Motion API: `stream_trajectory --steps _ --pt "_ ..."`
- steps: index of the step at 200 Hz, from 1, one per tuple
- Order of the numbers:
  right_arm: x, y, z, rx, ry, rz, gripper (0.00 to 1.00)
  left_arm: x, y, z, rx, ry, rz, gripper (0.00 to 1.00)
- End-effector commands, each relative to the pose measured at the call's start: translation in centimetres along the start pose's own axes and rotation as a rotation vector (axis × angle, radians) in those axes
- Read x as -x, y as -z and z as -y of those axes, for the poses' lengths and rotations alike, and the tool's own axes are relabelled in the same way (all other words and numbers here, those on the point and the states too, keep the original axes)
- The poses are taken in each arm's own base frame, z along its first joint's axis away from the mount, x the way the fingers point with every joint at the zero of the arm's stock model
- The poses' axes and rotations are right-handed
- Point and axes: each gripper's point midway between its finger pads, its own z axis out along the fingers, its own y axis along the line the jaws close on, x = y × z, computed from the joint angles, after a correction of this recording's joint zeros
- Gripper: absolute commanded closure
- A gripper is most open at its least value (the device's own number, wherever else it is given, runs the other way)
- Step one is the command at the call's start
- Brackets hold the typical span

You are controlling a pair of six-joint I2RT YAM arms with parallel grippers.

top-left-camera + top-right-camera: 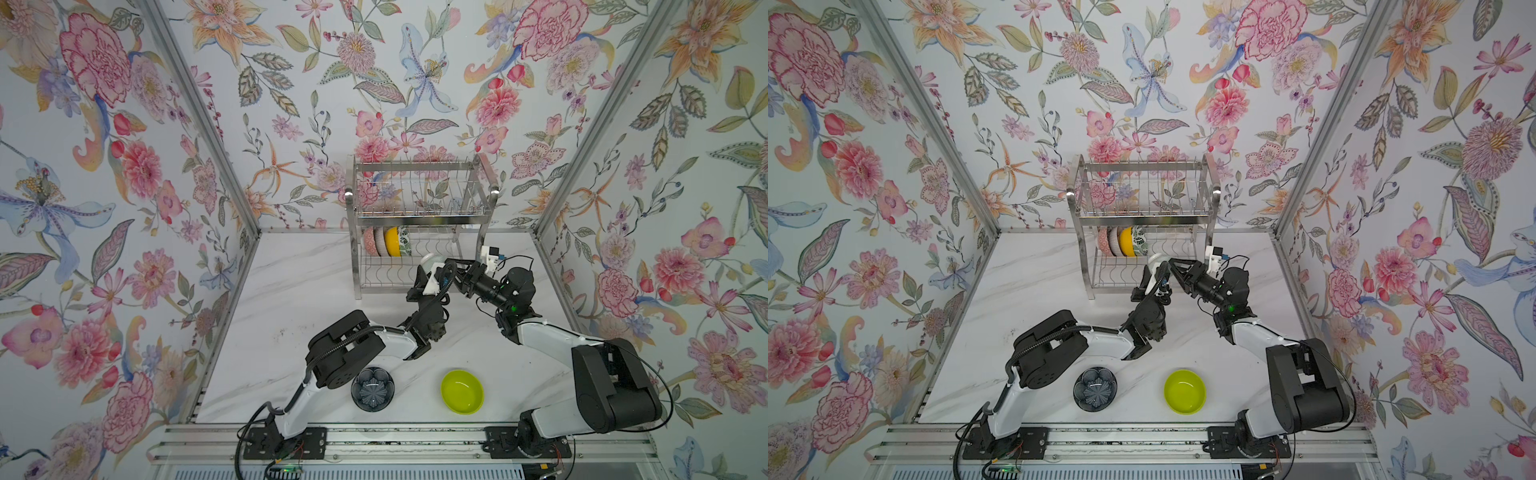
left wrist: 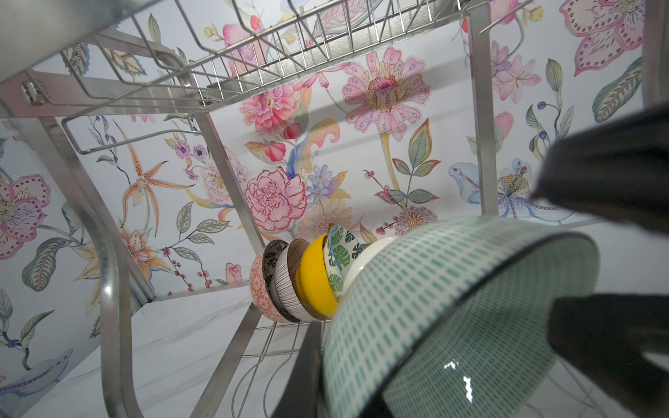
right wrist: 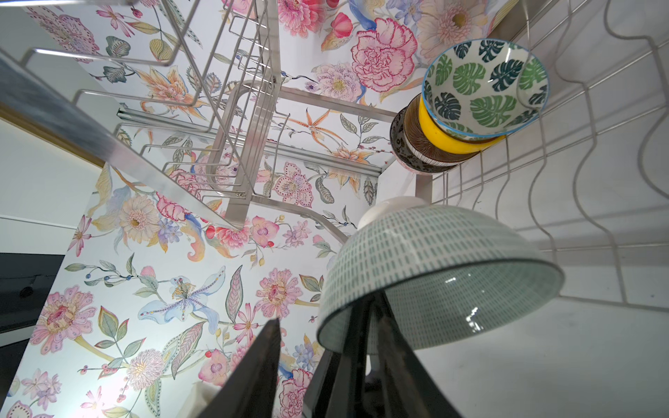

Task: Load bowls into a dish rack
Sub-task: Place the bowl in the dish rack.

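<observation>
— When viewed from above, hard to read the mint bowl point(image 1: 428, 260): just a pale dome over the front of the rack point(image 1: 356, 266), lower shelf, between left gripper point(image 1: 430, 272) and right gripper point(image 1: 453, 264). Held by which?

— By the left, going by the wrist views. Clamped narrow on the wall, with the bowl tipped on edge, foot toward the row of bowls point(image 2: 300, 282). Right one parted, black fingers point(image 2: 608, 170) either side of the rim; touching or not, can't tell. Resting on the wires or not, can't tell either.

— And that row?

— Four on edge at the left end of the same shelf: pink, striped, yellow, leaf-print. From above, all four countable, half hidden under the upper shelf.

— Anything seen from above alone?

— Dark blue bowl point(image 1: 372, 388) and lime bowl point(image 1: 462, 391), upright on the table point(image 1: 299, 299) near the arm bases, apart from each other, well apart from the rack.
</observation>
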Motion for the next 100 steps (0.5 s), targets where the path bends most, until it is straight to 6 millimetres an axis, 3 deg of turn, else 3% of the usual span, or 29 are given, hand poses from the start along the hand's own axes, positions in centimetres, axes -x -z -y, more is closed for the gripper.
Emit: stream_trajectory --steps 1,57,100 --pt "0.7 -0.2 -1.2 0.039 0.023 0.008 0.54 3.0 0.4 0.3 -0.011 0.106 0.062 1.0" --pt "1.0 0.0 -0.8 0.041 0.002 0.015 0.55 2.8 1.6 1.7 -0.036 0.078 0.07 1.0" --pt "1.5 0.3 -0.2 0.032 -0.013 0.033 0.7 2.7 2.4 2.3 -0.034 0.037 0.081 1.0"
